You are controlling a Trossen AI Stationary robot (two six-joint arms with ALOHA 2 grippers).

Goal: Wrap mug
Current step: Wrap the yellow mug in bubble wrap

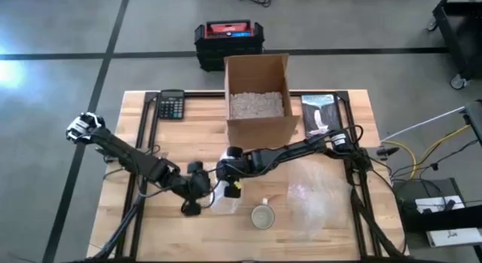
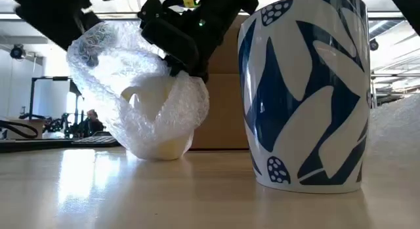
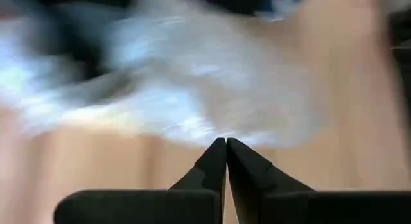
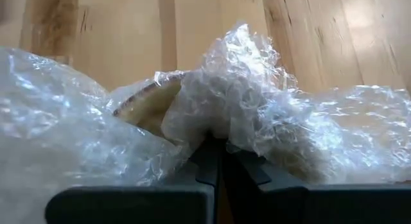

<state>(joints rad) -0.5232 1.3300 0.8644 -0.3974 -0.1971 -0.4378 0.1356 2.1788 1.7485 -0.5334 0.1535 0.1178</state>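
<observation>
A cream ceramic mug (image 2: 154,124), part-swathed in clear bubble wrap (image 2: 111,65), sits on the pale wooden table (image 1: 151,225) between the two grippers. Right gripper (image 4: 218,150): fingers pinched together on a fold of the wrap at the mug's rim. Left gripper (image 3: 226,147): fingertips pressed together, nothing between them, just beside the wrap. A blue-and-white leaf-patterned mug (image 2: 305,91) stands upright nearby, behind it a cardboard box of packing peanuts (image 1: 257,97).

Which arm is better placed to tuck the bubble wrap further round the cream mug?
Probably the right. The right gripper is shut on the bubble wrap at the cream mug rim. The left gripper is shut, holding nothing, beside the bundle.
</observation>
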